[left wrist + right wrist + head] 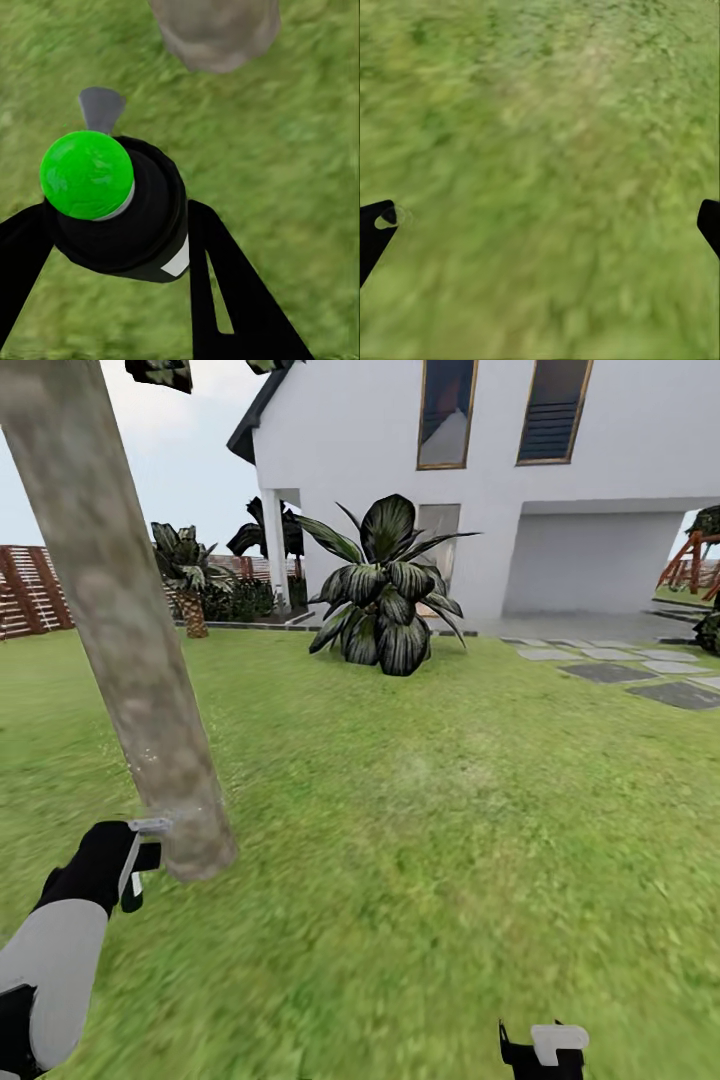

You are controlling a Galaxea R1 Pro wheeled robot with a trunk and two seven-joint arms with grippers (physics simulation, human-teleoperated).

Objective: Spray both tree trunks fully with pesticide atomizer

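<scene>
Between the left fingers, clamped, atomizer, nozzle just beside tree trunk, right fingers apart over grass.

The head camera looks forward and down from very near the thick pale mottled tree trunk. The left wrist camera looks down beside its base, probably. The right wrist camera faces blurry green grass close up.

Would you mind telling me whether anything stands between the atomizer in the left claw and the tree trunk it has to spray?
Nothing visible does. The left claw holds the atomizer close beside the trunk, with bare grass between them.
</scene>
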